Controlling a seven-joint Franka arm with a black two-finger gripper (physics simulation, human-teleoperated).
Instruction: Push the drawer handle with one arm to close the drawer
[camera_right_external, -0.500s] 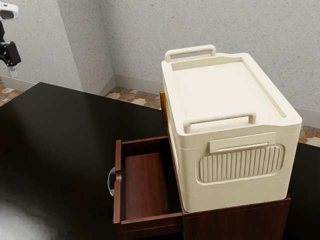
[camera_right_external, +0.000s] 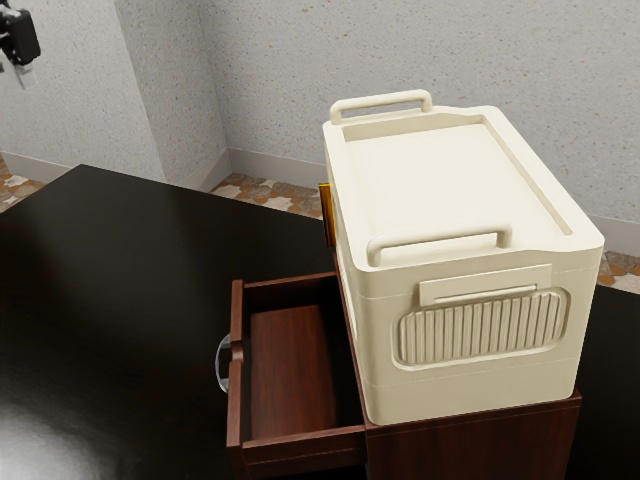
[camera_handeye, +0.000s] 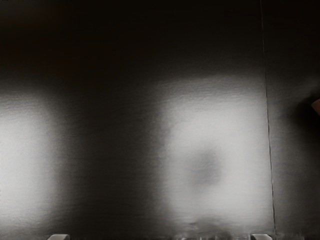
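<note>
Glossy black surface (camera_right_external: 150, 270); wooden drawer (camera_right_external: 237, 395) hasn't budged, still out, clear handle (camera_right_external: 219, 366) untouched. Hand (camera_handeye: 160, 237) has risen vs. a sec ago, ext. view's upper left, well apart from the handle, so no closing progress; prob. must come down & over. Fingertips wide apart, nothing btwn.

On my exterior feed I'm seeing a black gripper (camera_right_external: 24, 76) that is showing a blocky, hard-edged body and ending in a pale grey tip. Through the wrist view, my fingertips (camera_handeye: 59, 237) are appearing light grey, smooth and blunt, their corners sloping.
</note>
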